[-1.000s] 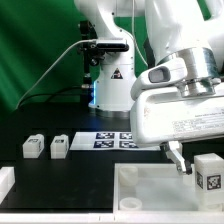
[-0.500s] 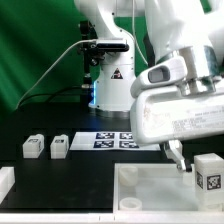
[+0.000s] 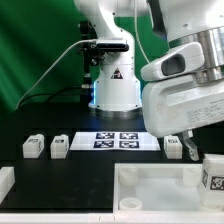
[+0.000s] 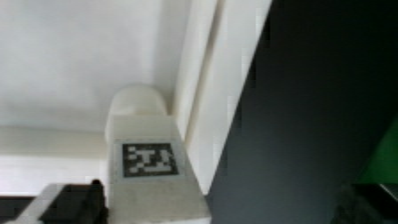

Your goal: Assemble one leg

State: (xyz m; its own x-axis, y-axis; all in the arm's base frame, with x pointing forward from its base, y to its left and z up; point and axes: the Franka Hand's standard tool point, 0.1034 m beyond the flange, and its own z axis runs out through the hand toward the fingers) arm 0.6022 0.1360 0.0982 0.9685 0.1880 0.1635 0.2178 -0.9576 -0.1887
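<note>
Exterior view, nearest first: the large flat white square panel with raised rims (image 3: 150, 185) fills the foreground from 4 to 6 o'clock. The small white plastic block-shaped leg with a black-and-white tag (image 3: 212, 178) stands at its corner, at 4 o'clock. Your gripper (image 3: 190, 152) hangs just beside the leg, at its 10 o'clock. You cannot tell whether the fingers are apart. Two spare white blocks (image 3: 33, 147) sit farther back at 9 o'clock. You seem to be seating the leg. The next move likely calls for a square grip.
</note>
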